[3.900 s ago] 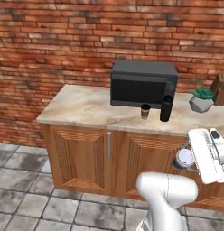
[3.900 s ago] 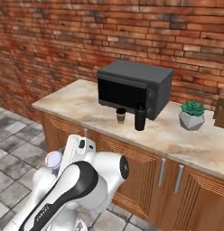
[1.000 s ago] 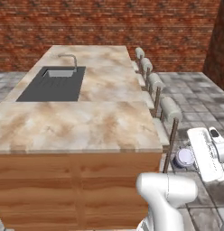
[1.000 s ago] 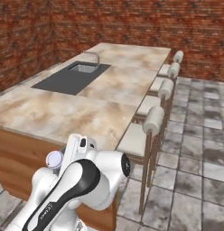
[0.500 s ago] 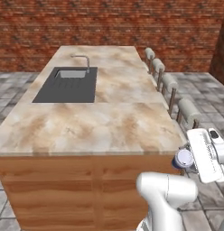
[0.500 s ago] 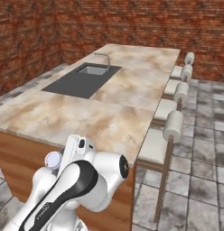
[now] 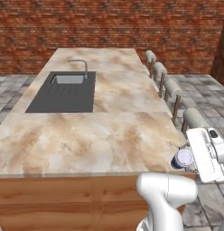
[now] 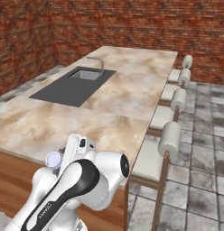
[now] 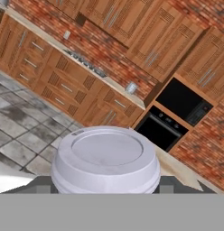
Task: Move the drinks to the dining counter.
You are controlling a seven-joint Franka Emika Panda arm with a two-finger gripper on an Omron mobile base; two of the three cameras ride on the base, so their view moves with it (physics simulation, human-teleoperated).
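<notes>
Cup (image 9: pixel 106 161) first: the small white cup with its round lid sits between the two fingers of the claw (image 7: pixel 185 160), which is closed on its sides. It is up in the air, just off the near corner of the dining counter (image 7: pixel 86 135). It looks light and a bit thin, so a hard squeeze could bend it, and its smooth sides could slip. Holding it around the middle, below the lid, seems best. If it tips, the drink may spill. The counter top is wide and flat. Farther back are the dark sink (image 7: pixel 64 92) with its faucet (image 7: pixel 80 66), and the stools (image 8: pixel 172 131) along one side.
</notes>
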